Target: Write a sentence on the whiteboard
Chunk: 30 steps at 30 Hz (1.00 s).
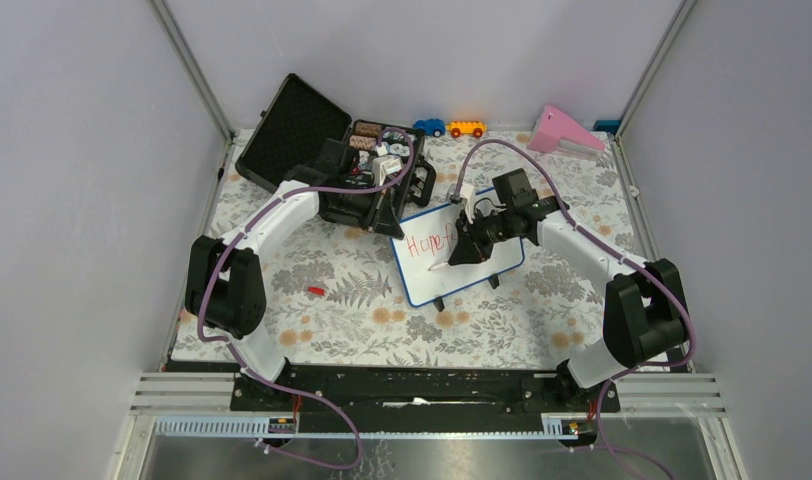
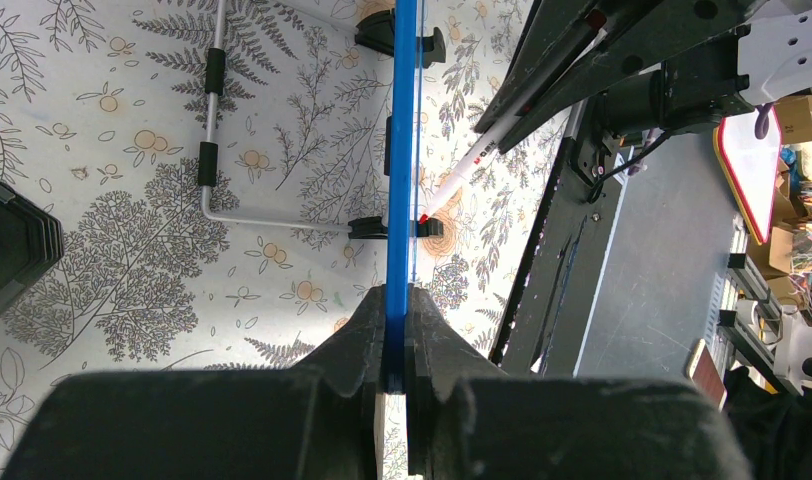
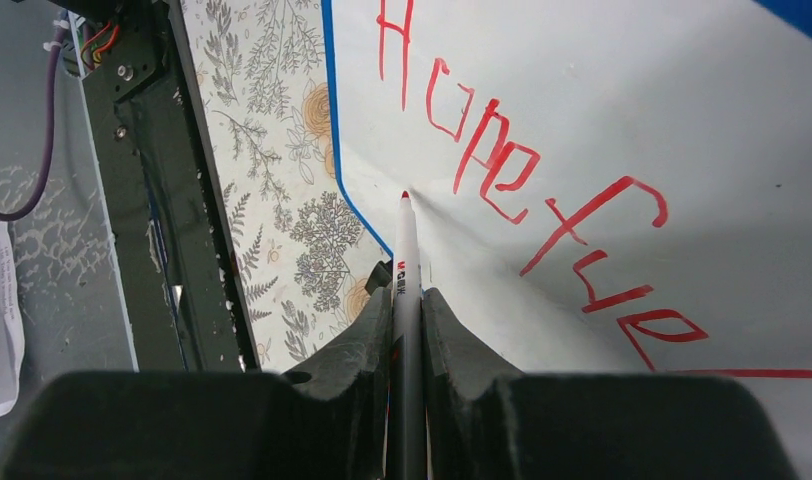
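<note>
- Propped on 2 black feet near the middle of the tabletop (image 1: 332, 325), a little toward the far edge and turned at a slant: the whiteboard (image 1: 462, 282).
- Clamped tight on the whiteboard's blue frame, at its far-left corner: the left gripper (image 2: 397, 300).
- Closed on a marker (image 3: 406, 250), red tip against the white surface below the writing: the right gripper (image 3: 407, 300).
- In red letters, "Hope fuel": the sentence (image 3: 502, 160).
- Lying open at the far-left corner: a black case (image 1: 302, 140).

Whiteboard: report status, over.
Left tool shut on whiteboard edge. Right tool shut on marker, tip at the board face. Writing reads "Hope fuel", unfinished. Nothing blocking the marker.
</note>
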### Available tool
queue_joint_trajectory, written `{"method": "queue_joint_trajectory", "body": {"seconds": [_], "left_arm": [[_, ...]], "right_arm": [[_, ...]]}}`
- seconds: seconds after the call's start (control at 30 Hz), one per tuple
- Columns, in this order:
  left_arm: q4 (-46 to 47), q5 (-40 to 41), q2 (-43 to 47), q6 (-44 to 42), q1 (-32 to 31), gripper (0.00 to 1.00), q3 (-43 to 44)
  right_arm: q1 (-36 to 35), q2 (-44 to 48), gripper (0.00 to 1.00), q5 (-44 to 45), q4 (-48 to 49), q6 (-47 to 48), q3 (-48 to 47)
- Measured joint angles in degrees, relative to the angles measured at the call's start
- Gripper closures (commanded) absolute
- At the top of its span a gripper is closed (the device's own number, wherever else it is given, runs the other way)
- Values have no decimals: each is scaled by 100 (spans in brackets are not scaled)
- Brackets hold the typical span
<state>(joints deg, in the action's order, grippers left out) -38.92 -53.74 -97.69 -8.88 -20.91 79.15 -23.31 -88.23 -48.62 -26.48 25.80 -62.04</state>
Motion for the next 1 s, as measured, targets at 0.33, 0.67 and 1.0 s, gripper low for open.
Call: {"method": "queue_joint_trajectory", "body": {"seconds": [0.33, 0.67, 1.0], "left_arm": [[2, 2, 0, 0, -4, 100, 0], [0, 2, 0, -4, -4, 100, 0], [2, 0, 0, -7, -4, 100, 0]], "right_arm": [[-39, -2, 100, 162, 111, -103, -20], [-66, -2, 100, 164, 79, 9, -17], [-70, -11, 100, 271, -144, 249, 109]]}}
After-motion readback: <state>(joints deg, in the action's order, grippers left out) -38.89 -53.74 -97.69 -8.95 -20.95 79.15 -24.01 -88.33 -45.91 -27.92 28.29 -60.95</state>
